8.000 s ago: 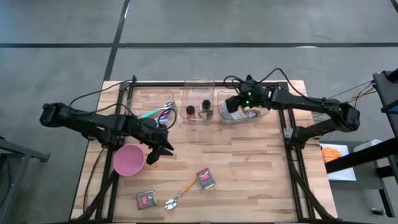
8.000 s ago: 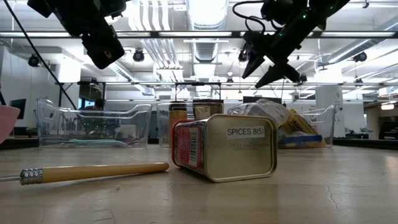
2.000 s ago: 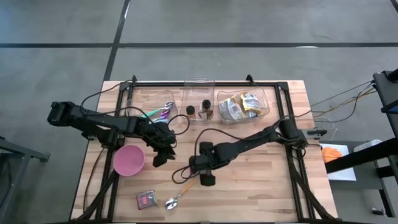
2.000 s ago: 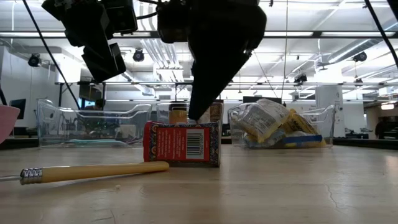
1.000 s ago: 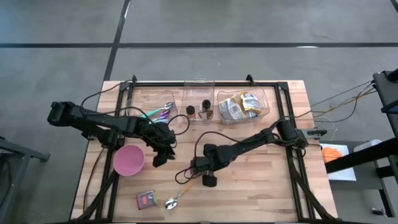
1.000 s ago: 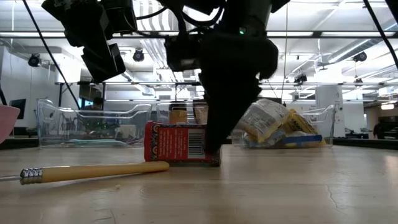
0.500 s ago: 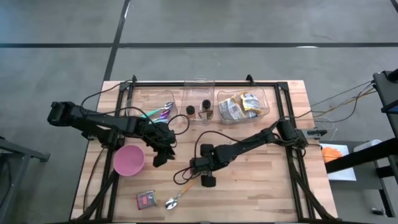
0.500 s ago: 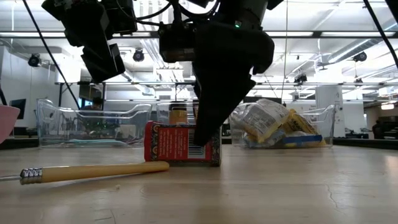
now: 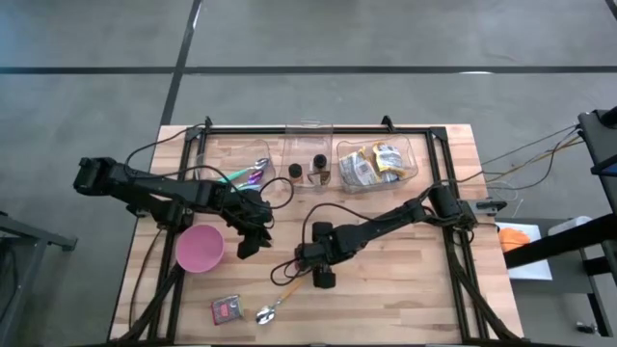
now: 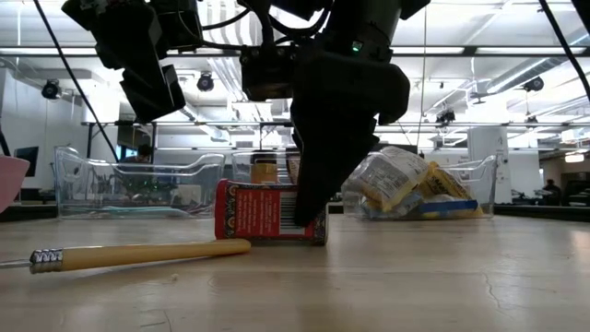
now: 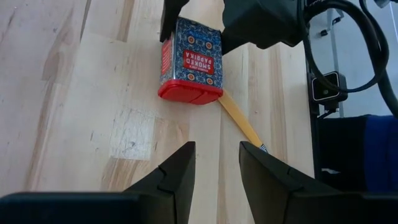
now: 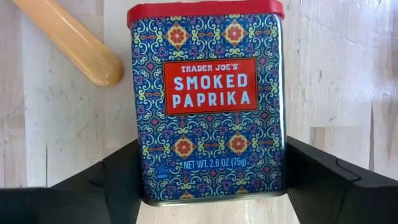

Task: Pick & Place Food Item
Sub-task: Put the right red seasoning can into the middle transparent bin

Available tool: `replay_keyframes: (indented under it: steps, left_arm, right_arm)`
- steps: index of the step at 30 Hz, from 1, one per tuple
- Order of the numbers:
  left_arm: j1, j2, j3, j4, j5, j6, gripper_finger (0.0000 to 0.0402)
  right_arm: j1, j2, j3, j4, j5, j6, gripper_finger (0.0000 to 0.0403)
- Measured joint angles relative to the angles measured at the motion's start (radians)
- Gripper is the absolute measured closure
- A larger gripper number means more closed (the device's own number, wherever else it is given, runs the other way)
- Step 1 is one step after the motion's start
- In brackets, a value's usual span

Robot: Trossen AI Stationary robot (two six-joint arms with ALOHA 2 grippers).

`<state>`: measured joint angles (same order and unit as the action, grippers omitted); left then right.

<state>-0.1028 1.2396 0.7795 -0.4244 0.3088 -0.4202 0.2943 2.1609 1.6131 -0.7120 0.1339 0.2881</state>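
The smoked paprika tin (image 12: 207, 99) lies flat on the wooden table (image 9: 386, 280), label face up, and serves here as the landmark for everything else. The right claw (image 12: 208, 171) stands directly over it, pointing steeply down, with one finger on each long side of the tin's bottom end — in the right wrist view the dark fingers (image 12: 102, 177) flank the tin closely, near or at its sides, though I cannot tell whether they press it yet, so the grip reads as closing rather than made. The tin's long axis runs from its red lid away from the claw to its base between the fingers, so the fingers bracket the narrow width, which I judge is the right way to take it. A wooden-handled spoon (image 12: 65, 40) lies just beside the tin's lid end, at an angle, apart from the fingers. The left claw (image 11: 214, 171) hovers well off from the tin, aimed toward it with its fingers narrowly parted and holding nothing; the right arm is plainly the nearer. Beyond the tin, at the table's far edge, clear bins (image 9: 376, 166) hold packets and jars — a likely destination.
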Motion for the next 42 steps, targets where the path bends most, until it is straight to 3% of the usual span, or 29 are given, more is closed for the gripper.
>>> replay_keyframes:
  steps: [18,26,36,42]
  left_arm:
    - [0.0,0.0,0.009,0.012,-0.001,0.034,0.027]
    - [0.0,0.0,0.067,0.016,-0.054,0.185,0.027]
    - [-0.008,-0.002,0.158,0.095,-0.111,0.536,0.027]
    - [-0.03,-0.002,0.195,0.115,-0.108,0.682,0.027]
  right_arm:
    - [0.002,-0.041,-0.003,-0.011,-0.004,0.056,0.0105]
    - [-0.017,-0.172,-0.003,-0.081,-0.013,0.127,0.0105]
    - [-0.04,-0.355,-0.005,-0.104,-0.19,0.38,0.0105]
    - [-0.039,-0.439,-0.005,-0.081,-0.194,0.479,0.0105]
